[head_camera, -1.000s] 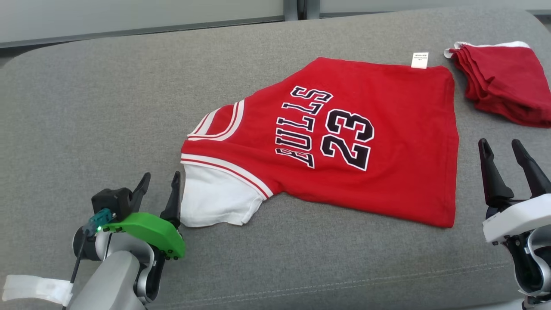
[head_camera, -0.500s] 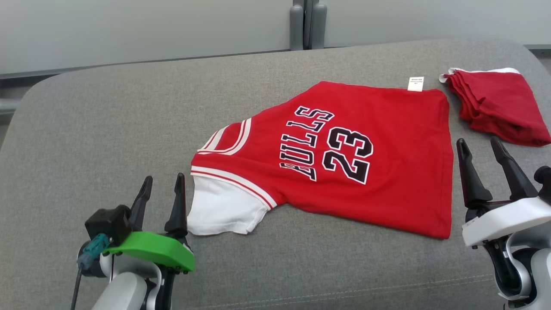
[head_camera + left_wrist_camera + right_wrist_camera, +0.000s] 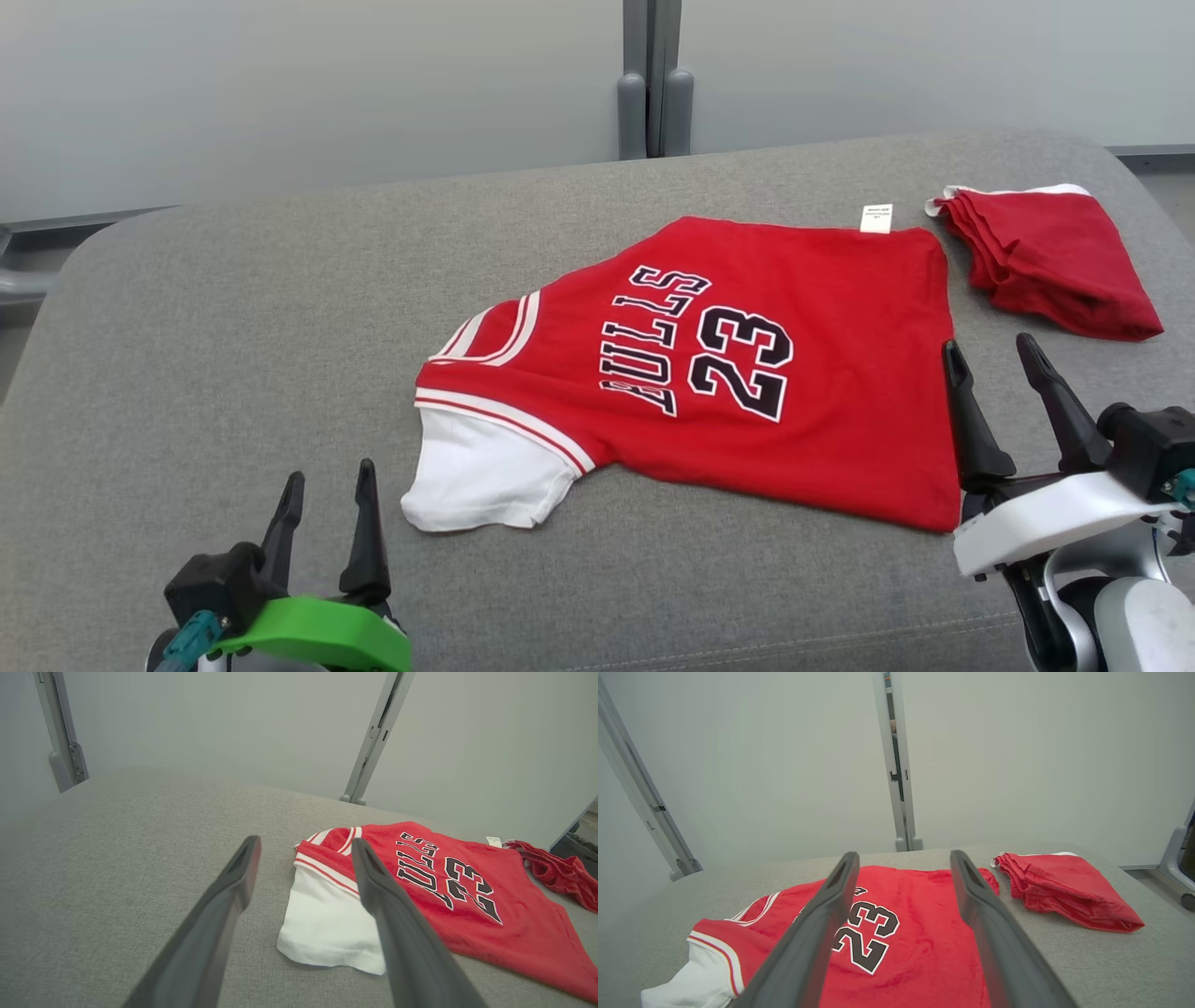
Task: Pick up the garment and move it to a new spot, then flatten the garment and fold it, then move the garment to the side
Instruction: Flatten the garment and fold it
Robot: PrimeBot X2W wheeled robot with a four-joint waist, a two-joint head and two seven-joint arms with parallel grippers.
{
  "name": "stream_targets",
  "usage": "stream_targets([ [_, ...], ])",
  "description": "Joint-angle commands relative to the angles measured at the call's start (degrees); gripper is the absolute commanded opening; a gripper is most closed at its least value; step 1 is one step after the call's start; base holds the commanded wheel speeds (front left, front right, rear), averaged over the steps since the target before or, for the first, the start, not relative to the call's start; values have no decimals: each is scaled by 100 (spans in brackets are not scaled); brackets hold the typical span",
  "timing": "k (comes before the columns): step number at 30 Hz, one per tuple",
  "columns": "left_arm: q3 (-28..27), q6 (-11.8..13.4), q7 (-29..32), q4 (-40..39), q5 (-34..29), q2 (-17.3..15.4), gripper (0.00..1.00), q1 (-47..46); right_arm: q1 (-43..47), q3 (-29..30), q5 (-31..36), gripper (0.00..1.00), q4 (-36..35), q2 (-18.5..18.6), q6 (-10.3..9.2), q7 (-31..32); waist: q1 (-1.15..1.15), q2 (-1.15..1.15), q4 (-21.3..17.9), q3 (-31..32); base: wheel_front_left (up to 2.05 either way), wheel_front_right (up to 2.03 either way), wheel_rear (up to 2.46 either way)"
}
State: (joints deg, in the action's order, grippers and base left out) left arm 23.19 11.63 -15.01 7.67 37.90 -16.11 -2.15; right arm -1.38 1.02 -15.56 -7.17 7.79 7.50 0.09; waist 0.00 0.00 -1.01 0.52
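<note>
Two grippers are seen spread wide, nothing held: left gripper (image 3: 330, 471) and right gripper (image 3: 988, 343). The jersey (image 3: 840, 327) is laid flat on the grey cushion (image 3: 233, 327) between them, white sleeve (image 3: 485, 476) just ahead-right of the left gripper, hem edge (image 3: 938, 308) close beside the right gripper's inner finger. Soft, light, limp cloth is expected, so sagging and bunching are likely once lifted. A pinch at the sleeve shoulder and the near hem corner is judged best.

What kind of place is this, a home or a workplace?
Probably a lab or test booth: bare pale wall panels, grey metal posts between them, and a grey padded surface bearing a jersey and a folded red cloth.
</note>
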Motion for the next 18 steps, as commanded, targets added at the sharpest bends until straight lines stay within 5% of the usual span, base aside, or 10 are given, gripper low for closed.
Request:
stream_targets([
  [1, -68, 61, -13, -87, -12, -67, 100, 158, 73, -22, 56, 100, 19, -49, -2, -44, 0, 0, 11, 30, 0, 0, 0],
  [18, -312, 284, -15, -522, -26, -142, 100, 748, 21, -194, 148, 100, 562, -227, -2, -188, 0, 0, 76, 150, 0, 0, 0],
])
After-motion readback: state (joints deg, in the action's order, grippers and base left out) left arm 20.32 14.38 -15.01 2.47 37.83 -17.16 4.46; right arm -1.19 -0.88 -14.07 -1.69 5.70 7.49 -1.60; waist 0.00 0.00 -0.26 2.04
